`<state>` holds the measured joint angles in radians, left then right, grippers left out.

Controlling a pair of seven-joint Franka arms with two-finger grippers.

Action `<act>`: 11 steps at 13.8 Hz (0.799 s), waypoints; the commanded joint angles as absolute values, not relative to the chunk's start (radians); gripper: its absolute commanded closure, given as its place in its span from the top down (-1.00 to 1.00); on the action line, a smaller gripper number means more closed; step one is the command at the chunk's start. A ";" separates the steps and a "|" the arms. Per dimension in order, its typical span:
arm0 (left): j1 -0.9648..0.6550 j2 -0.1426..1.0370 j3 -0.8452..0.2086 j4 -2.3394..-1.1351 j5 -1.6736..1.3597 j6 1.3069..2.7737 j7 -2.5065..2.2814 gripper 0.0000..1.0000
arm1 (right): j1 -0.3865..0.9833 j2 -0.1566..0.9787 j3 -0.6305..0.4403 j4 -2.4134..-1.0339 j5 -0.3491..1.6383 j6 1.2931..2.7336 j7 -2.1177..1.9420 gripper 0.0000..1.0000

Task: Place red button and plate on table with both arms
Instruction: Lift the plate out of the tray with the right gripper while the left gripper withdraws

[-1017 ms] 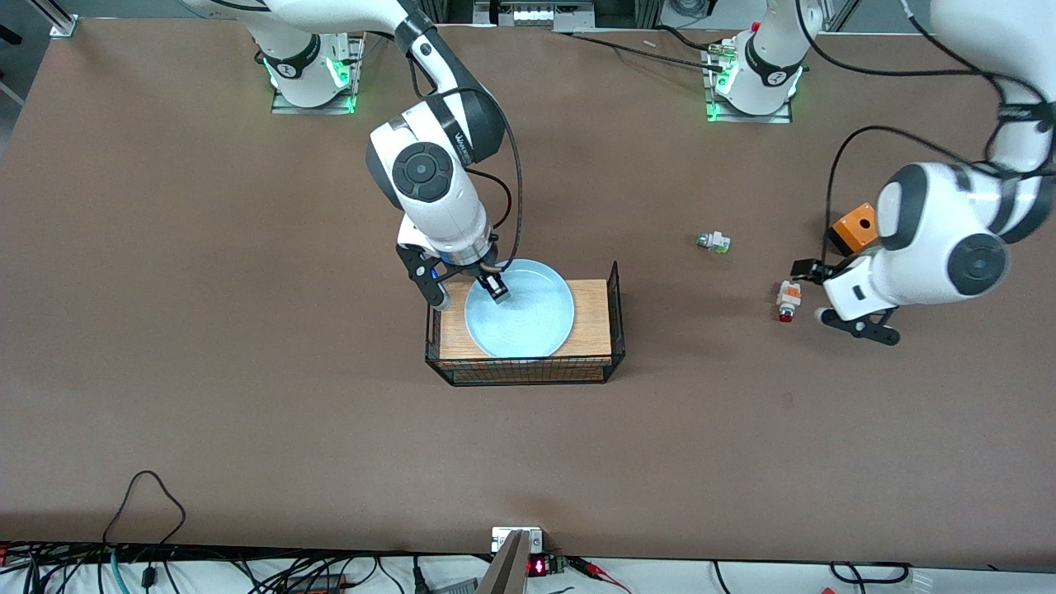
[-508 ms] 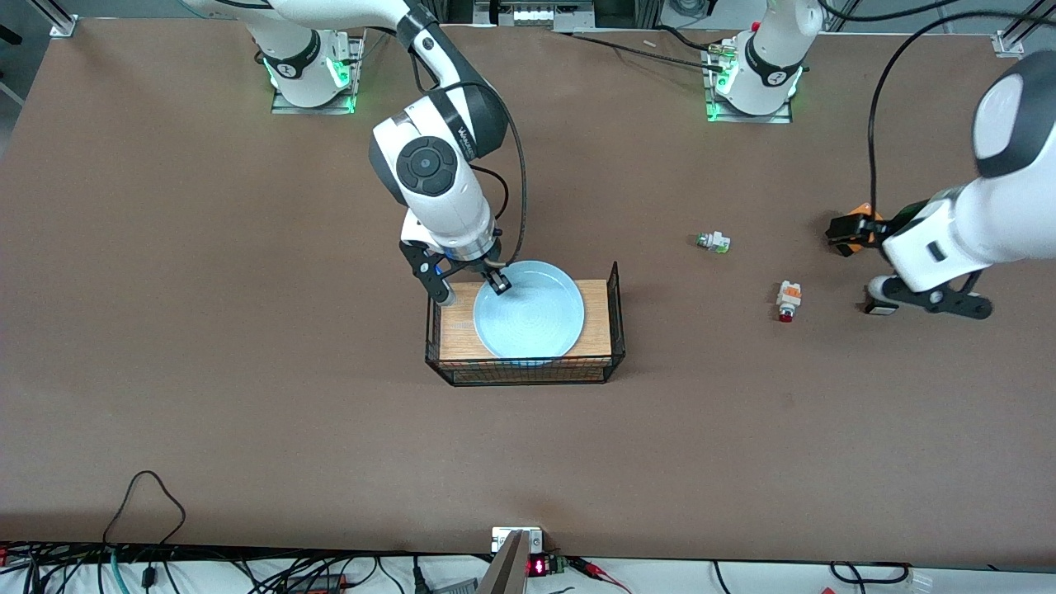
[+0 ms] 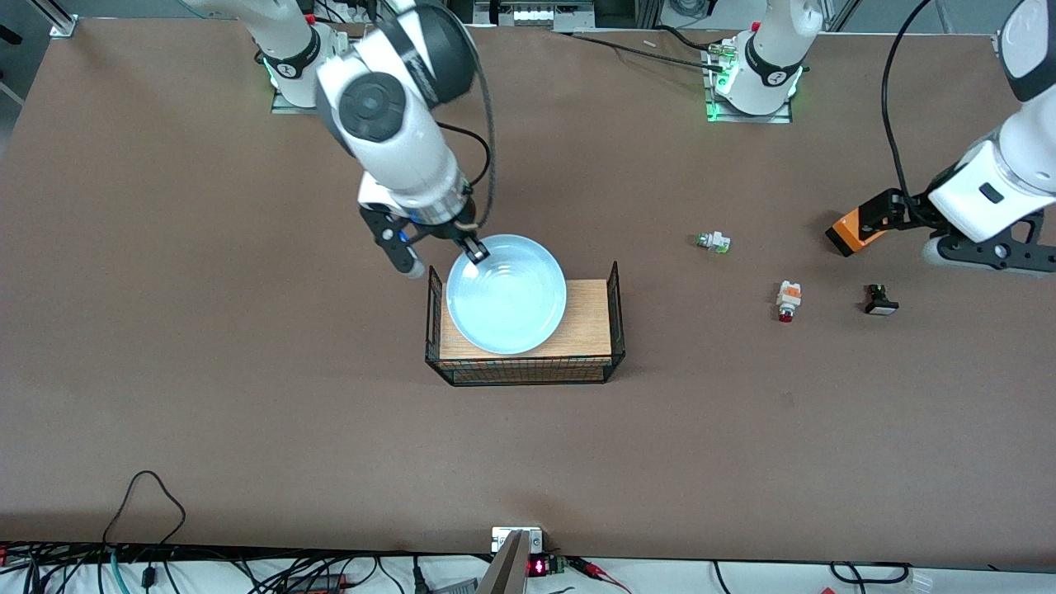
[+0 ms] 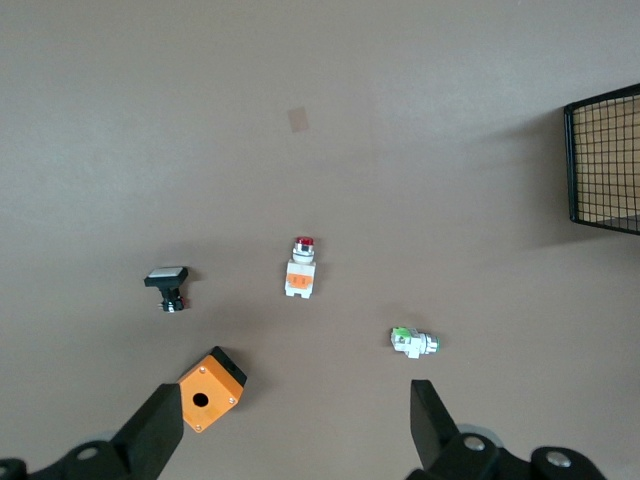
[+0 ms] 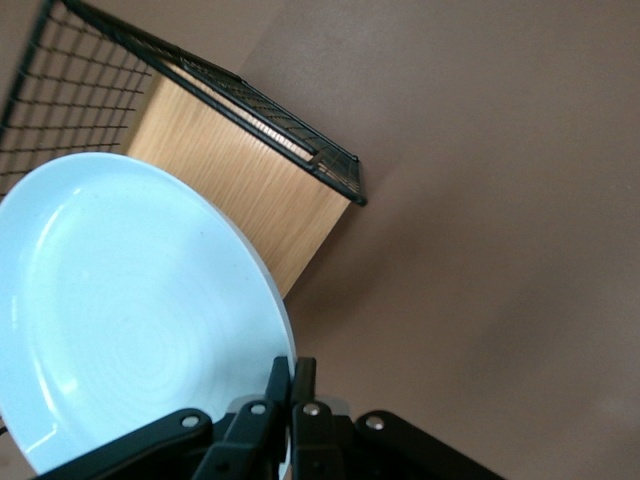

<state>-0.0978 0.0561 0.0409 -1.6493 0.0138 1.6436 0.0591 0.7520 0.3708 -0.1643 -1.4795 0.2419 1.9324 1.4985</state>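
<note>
Right tool [image 3: 477, 252] pinches plate [image 3: 506, 294] rim above board [image 3: 590, 320]; left tool [image 4: 290, 425] open.

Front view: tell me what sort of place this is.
Probably a robotics lab bench: two arm bases bolted along the brown table, cables along its edge, and test props like a plate and a red button.

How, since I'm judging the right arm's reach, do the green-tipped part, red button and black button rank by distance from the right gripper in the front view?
From the right gripper, shut on the plate:
1. Green-tipped part, toward the left arm's end.
2. Red button, farther along, nearer the camera.
3. Black button, beside the red button, farthest along.
</note>
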 commanded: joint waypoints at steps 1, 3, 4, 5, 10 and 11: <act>-0.118 0.009 0.058 -1.710 0.012 1.675 0.051 1.00 | 0.689 0.328 -0.164 -1.422 0.313 1.838 1.453 -1.00; -0.118 0.009 0.052 -1.709 0.017 1.687 0.052 1.00 | 0.652 0.327 -0.166 -1.359 0.328 1.769 1.398 -1.00; -0.115 0.009 0.052 -1.712 0.015 1.689 0.060 1.00 | 0.617 0.327 -0.164 -1.341 0.339 1.764 1.343 -1.00; -0.114 0.009 0.052 -1.712 0.015 1.689 0.061 1.00 | 0.586 0.327 -0.164 -1.341 0.350 1.764 1.286 -1.00; -0.109 0.008 0.052 -1.710 0.015 1.683 0.049 1.00 | 0.421 0.337 -0.160 -1.342 0.338 1.688 0.921 -1.00; -0.107 0.008 0.052 -1.712 0.015 1.681 0.049 1.00 | 0.379 0.337 -0.160 -1.353 0.336 1.668 0.837 -1.00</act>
